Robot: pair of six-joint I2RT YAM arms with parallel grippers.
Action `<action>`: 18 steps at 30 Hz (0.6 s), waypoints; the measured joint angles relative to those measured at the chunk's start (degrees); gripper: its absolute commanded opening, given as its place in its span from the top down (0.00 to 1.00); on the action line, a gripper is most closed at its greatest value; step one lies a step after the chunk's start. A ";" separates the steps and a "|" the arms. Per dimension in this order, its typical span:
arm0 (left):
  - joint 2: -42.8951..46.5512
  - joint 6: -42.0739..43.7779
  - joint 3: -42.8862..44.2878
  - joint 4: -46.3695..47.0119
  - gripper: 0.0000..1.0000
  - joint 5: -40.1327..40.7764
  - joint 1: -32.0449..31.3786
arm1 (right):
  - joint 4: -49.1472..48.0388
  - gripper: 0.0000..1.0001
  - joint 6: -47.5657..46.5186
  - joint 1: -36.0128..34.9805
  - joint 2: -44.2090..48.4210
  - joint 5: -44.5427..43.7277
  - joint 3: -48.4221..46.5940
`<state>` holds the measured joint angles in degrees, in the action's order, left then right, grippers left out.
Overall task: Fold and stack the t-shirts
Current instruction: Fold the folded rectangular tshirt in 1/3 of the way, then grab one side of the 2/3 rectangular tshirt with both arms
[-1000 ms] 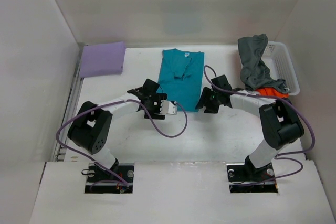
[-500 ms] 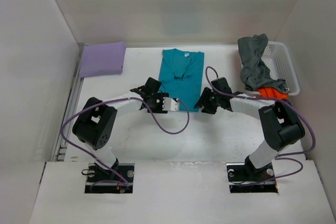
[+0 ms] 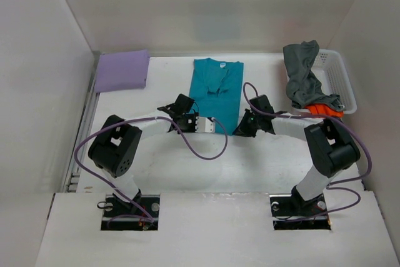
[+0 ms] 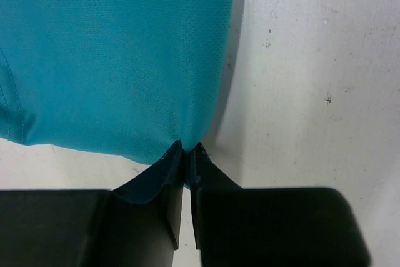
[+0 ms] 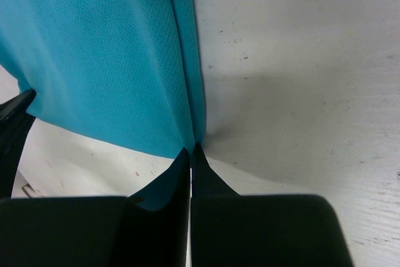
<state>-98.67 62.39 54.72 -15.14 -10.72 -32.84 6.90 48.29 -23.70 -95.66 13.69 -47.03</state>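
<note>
The teal t-shirt (image 3: 215, 85) lies flat, folded into a narrow strip, in the middle of the table, collar away from me. My left gripper (image 3: 197, 119) is shut on its near left hem corner. In the left wrist view the fingertips (image 4: 186, 149) pinch the teal cloth (image 4: 112, 54). My right gripper (image 3: 243, 127) is shut on the near right corner, and its tips (image 5: 190, 149) clamp the folded teal edge (image 5: 100, 48). A folded lavender t-shirt (image 3: 122, 70) lies at the back left. A dark grey t-shirt (image 3: 302, 79) hangs over the basket, with an orange t-shirt (image 3: 322, 109) under it.
The white mesh basket (image 3: 339, 79) stands at the back right against the wall. White walls close in the table on the left, back and right. Purple cables loop from both arms over the near half of the table (image 3: 262, 161).
Both grippers went from open to shut on the teal t-shirt's near corners. Both wrists dropped slightly lower at the hem.
</note>
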 measured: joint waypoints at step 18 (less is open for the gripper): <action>31.36 -11.89 -5.51 -32.98 0.97 3.21 -20.85 | 19.52 1.00 9.03 -27.12 39.98 -3.98 12.24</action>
<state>-67.31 50.50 49.21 -48.12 -7.51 -53.69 26.41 57.32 -50.83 -55.68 9.72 -34.79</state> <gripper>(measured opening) 0.054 0.010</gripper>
